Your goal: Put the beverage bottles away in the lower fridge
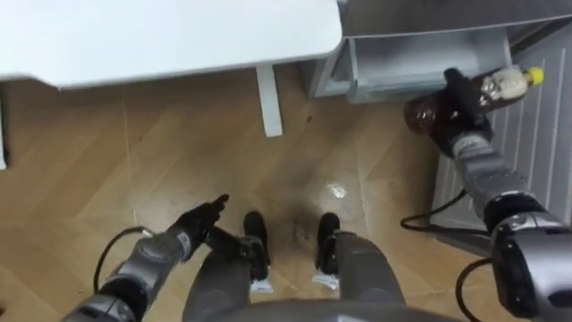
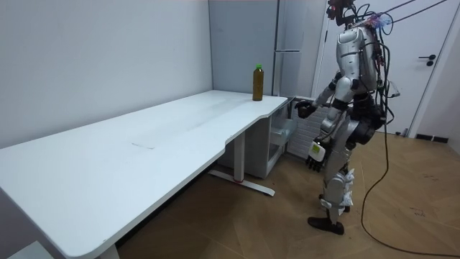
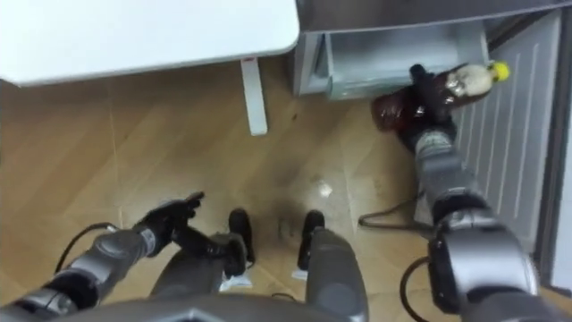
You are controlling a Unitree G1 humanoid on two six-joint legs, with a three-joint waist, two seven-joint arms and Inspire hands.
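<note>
Before the open lower fridge (image 1: 407, 64), the bottle (image 1: 427, 114) lies tilted in the right hand (image 1: 466, 118), whose fingers wrap its middle, arm stretched forward. The left hand (image 1: 201, 222) hangs low, fingers loosely straight.

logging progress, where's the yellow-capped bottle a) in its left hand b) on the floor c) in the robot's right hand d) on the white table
c: the right hand has its fingers curled round the yellow-capped bottle, held sideways before the open lower fridge; the left hand hangs low, holding nothing.
</note>
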